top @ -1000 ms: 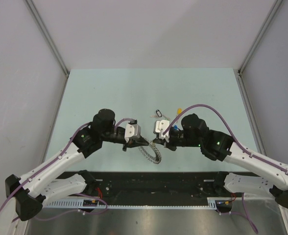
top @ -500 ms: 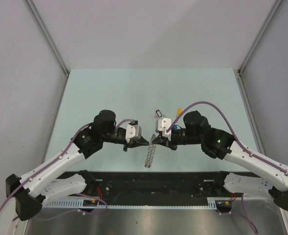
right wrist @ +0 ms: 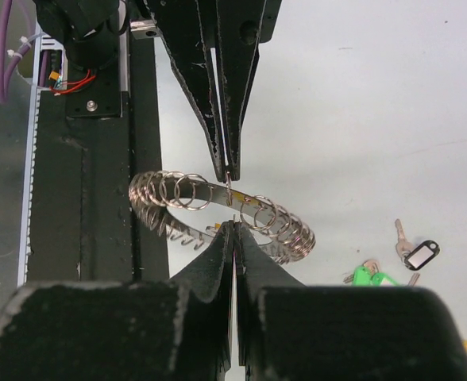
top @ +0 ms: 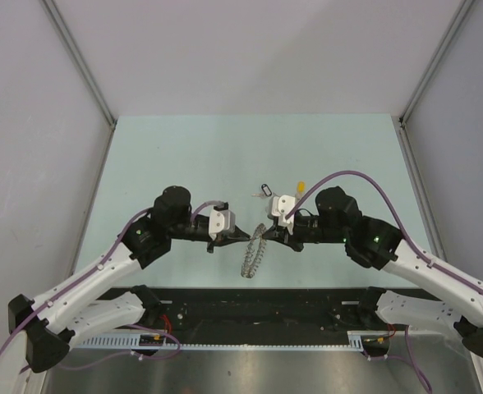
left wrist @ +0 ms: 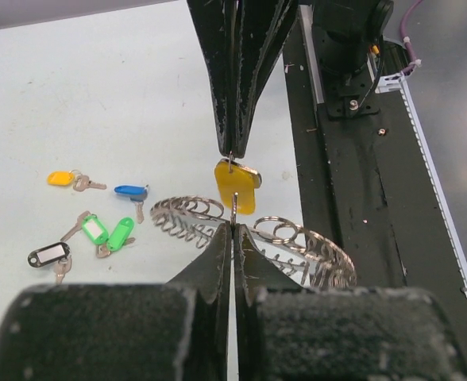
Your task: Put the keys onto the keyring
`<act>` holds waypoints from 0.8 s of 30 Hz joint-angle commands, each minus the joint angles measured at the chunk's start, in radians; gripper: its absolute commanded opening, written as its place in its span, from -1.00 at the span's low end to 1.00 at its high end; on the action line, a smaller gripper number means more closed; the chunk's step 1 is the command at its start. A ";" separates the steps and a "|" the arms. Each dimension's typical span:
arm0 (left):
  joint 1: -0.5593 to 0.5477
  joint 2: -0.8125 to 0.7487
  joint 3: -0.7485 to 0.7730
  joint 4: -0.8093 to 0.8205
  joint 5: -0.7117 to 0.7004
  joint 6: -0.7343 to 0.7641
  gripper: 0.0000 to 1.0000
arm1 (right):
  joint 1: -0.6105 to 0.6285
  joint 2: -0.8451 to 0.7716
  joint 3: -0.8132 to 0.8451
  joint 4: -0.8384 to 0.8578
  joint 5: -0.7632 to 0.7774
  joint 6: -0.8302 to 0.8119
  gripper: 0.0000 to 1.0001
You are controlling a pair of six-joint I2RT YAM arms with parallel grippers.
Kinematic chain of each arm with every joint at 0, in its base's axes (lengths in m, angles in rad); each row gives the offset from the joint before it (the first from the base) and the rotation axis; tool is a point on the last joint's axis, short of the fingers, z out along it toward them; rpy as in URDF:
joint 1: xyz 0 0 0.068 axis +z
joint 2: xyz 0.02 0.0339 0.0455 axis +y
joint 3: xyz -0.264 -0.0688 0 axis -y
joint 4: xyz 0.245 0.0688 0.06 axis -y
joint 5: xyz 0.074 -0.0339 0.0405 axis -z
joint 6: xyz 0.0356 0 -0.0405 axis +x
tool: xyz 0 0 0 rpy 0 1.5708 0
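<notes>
Over the last second the keyring [top: 253, 254] turned from hanging curled to standing almost edge-on under the meeting tips, at the table's [top: 184, 156] near centre. The right gripper [top: 264, 235] drew slightly right. It was clenched at the loop of the yellow-tagged key [left wrist: 237, 187]. The left gripper [top: 245, 236] was clenched on thin metal, key shank or ring wire, indistinguishable. Judged mid-threading. The loose keys [left wrist: 98, 230] lay farther back.

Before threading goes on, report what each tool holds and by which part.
Left tool pinches the keyring at its coiled rim. Right tool pinches the yellow key by the small loop on top of its head.
</notes>
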 commanded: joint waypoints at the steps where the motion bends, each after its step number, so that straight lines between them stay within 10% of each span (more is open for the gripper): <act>1: -0.005 -0.032 -0.014 0.093 0.020 -0.003 -1.00 | 0.003 0.005 0.043 0.000 -0.009 0.012 -1.00; 24: -0.005 -0.038 -0.029 0.133 0.044 -0.026 -1.00 | 0.006 0.010 0.041 0.002 -0.007 0.005 -1.00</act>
